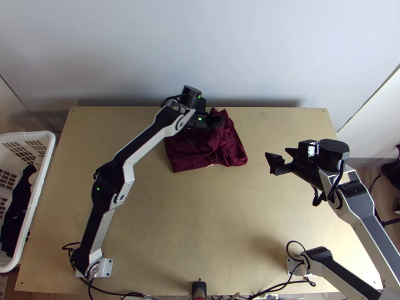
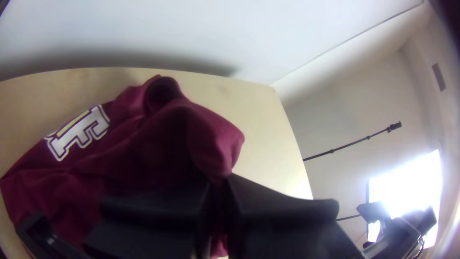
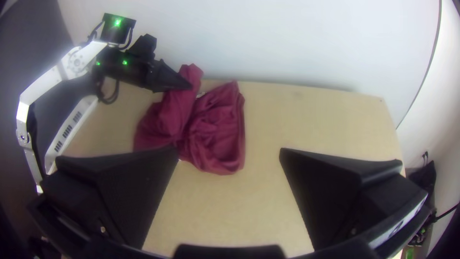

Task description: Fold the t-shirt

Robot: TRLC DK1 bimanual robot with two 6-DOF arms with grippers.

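The maroon t-shirt (image 1: 197, 152) lies bunched and partly folded near the table's back edge, about midway along it. My left gripper (image 1: 218, 121) is over its back part; in the left wrist view my left gripper (image 2: 218, 192) is shut on a raised bit of cloth. White lettering (image 2: 79, 132) shows on the shirt there. In the right wrist view the shirt (image 3: 215, 129) rises in a fold to the left gripper's tips. My right gripper (image 1: 280, 159) is above the table to the shirt's right; in its own view the right gripper (image 3: 230, 168) stands wide open, holding nothing.
A white laundry basket (image 1: 42, 185) with dark and light clothes stands at the table's left side. A wall rises behind the table's back edge. Bare tabletop (image 1: 200, 220) lies in front of the shirt, and cables run along the near edge.
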